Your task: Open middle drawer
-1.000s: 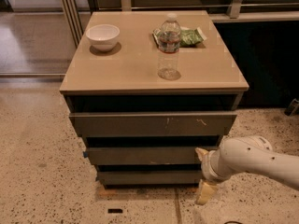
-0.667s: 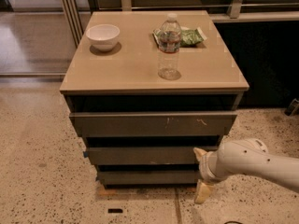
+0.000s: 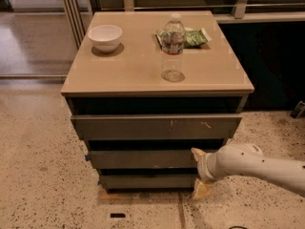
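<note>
The middle drawer is the central one of three grey-brown fronts in the cabinet, plain and without a handle. It looks shut or nearly so. My gripper comes in from the right on a white arm and sits at the drawer's right end. Its fingers are spread apart one above the other. The upper fingertip is at the top right edge of the middle drawer's front. The lower fingertip is down by the lowest drawer, near the floor.
The top drawer has white scratch marks and juts out a little. On the cabinet top stand a white bowl, a clear water bottle and a green snack bag. Speckled floor surrounds the cabinet; dark furniture is at the right.
My gripper and arm have moved slightly left, closer to the right end of the middle drawer. Nothing else has moved.
</note>
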